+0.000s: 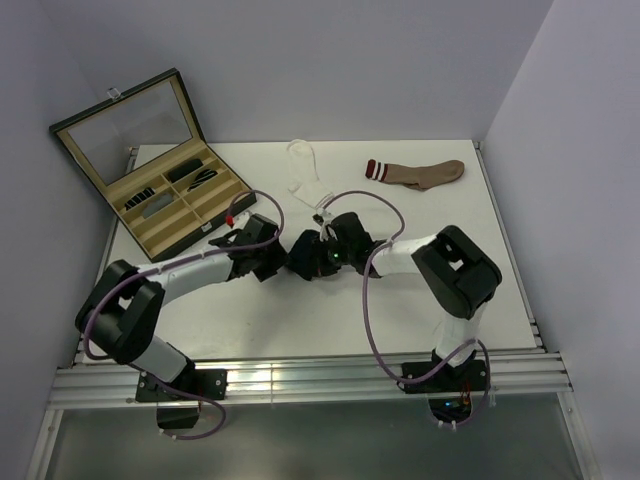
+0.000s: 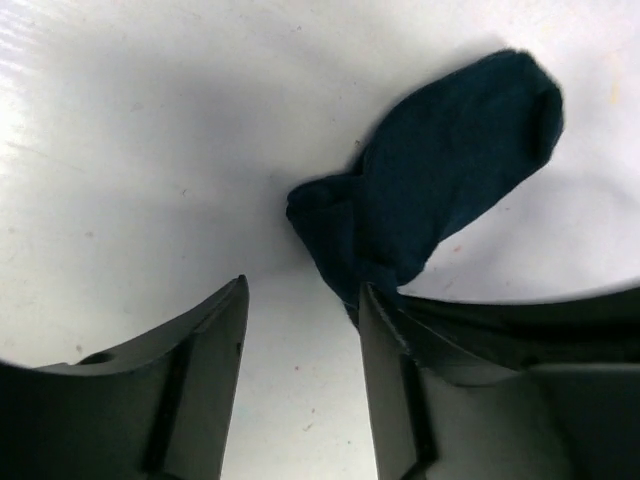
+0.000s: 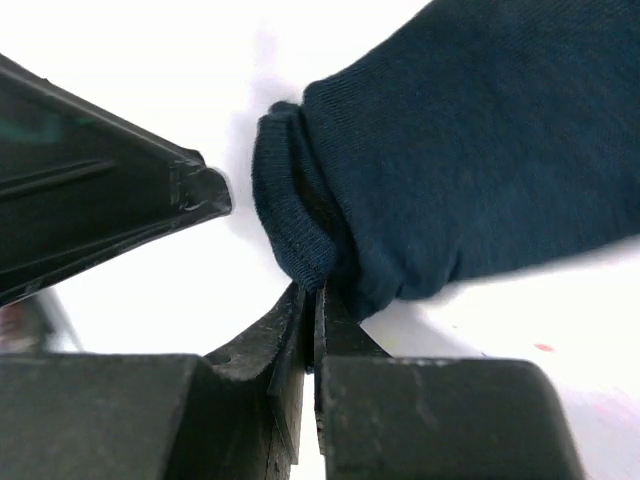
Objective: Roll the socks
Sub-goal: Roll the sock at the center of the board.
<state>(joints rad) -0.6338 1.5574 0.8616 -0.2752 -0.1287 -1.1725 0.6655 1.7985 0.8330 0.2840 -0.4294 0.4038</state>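
Up close, from the left wrist, the navy sock [image 2: 450, 160] lies on the white table [image 2: 130, 150], its toe reaching far and right and its near end doubled into a thick fold. The left gripper [image 2: 302, 292] has its fingers apart and empty, with the fold just off the right-hand tip. To roll well, it should straddle that fold squarely and take the whole thickness, not a single layer.

From the right wrist, the right gripper [image 3: 312, 297] has its fingers pressed together, tips against the fold's lower edge. Whether any cloth is nipped between them I cannot tell. I judge it serves best as an anchor, held low so the fold does not spring open.

From above, both grippers meet at mid-table with the sock showing between them. A white sock [image 1: 303, 172] and a brown sock [image 1: 418, 172] lie flat at the far edge, well apart from the work. An open case [image 1: 125, 135] sits far left.
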